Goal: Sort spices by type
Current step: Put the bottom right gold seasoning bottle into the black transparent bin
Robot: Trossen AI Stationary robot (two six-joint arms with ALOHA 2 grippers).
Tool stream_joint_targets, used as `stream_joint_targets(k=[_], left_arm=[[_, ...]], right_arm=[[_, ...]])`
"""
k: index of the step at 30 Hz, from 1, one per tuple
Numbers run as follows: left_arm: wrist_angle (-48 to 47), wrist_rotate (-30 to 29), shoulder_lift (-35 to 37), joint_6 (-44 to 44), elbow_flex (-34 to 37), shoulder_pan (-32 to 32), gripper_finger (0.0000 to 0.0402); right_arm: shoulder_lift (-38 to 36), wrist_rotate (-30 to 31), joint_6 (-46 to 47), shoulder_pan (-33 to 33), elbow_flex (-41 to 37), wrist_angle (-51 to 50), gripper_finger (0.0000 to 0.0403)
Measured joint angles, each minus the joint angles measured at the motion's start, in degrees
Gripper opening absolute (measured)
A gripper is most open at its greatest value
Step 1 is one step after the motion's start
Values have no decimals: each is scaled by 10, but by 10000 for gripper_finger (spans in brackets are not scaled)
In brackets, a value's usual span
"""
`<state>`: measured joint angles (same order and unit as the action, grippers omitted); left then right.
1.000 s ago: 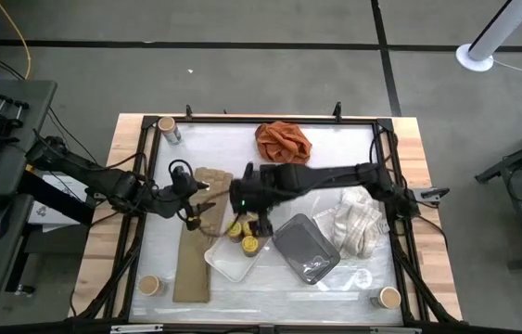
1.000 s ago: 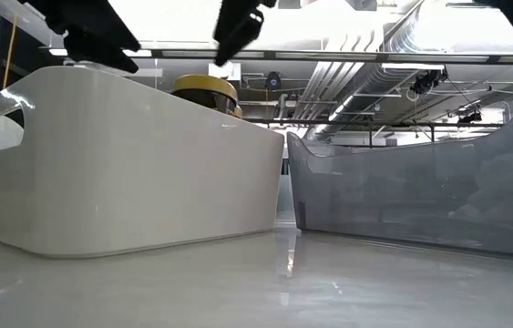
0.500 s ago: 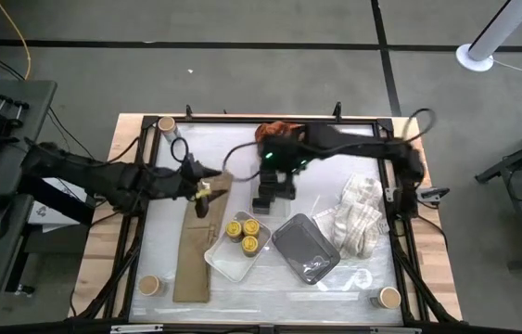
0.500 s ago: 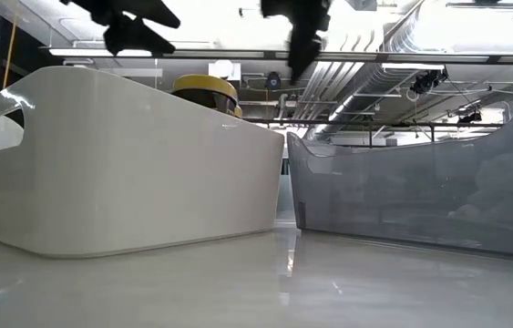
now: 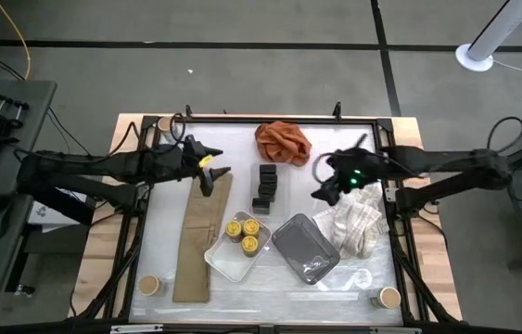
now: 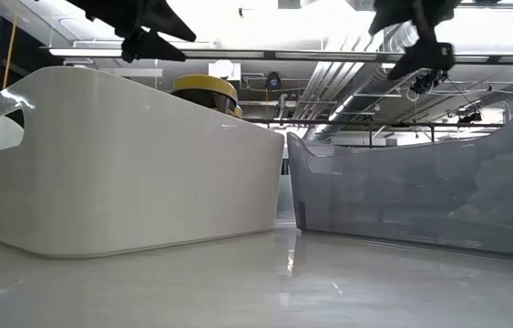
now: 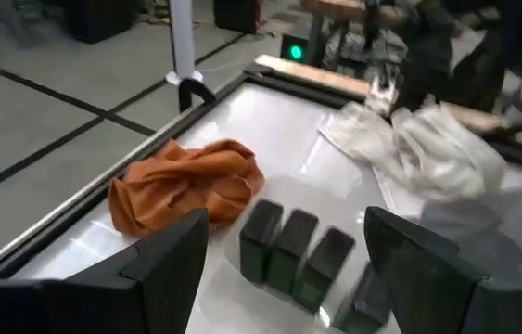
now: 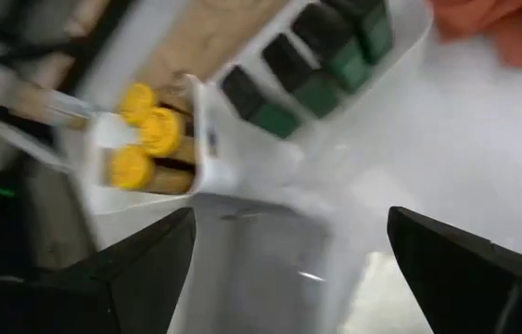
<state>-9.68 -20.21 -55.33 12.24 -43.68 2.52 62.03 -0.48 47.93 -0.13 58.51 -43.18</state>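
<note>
The left gripper is hovering with its fingers spread and empty over the far left of the table, above the far end of a long tan strip. The right gripper is hanging over the right half, near a crumpled white cloth; its own wrist view is showing its fingers wide apart with nothing between them. The four black boxes are standing in a close row near the table's centre, just near-side of the orange cloth, lying between the two grippers and well apart from both. The three yellow-lidded jars are sitting together in the white tray, nearer the front. The tan-lidded jars are still scattered: one at the far left corner, one at the near left, one at the near right. These jars are probably light, rigid and smooth-walled, so a pinch across the round body below the lid looks safest; a grip on the lid alone could slip. The boxes look stiff and flat-sided, best taken across their narrow faces. The grey tray is lying beside the white one.
</note>
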Motion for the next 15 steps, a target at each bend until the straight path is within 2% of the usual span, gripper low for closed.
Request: stream_joint_targets(k=[4,8,11,15], left_arm=[[28,0,0,49,0,15,274],[45,-1,0,80,0,22,274],[49,-3,0,81,0,26,274],[49,-4,-1,81,0,28,274]], right_arm=[[-65,-2,56,42,-45,58,353],[-88,-13,102,82,-67,100,353],[-82,-60,131,116,-67,126,353],[-53,-132,203,178,-67,112,353]])
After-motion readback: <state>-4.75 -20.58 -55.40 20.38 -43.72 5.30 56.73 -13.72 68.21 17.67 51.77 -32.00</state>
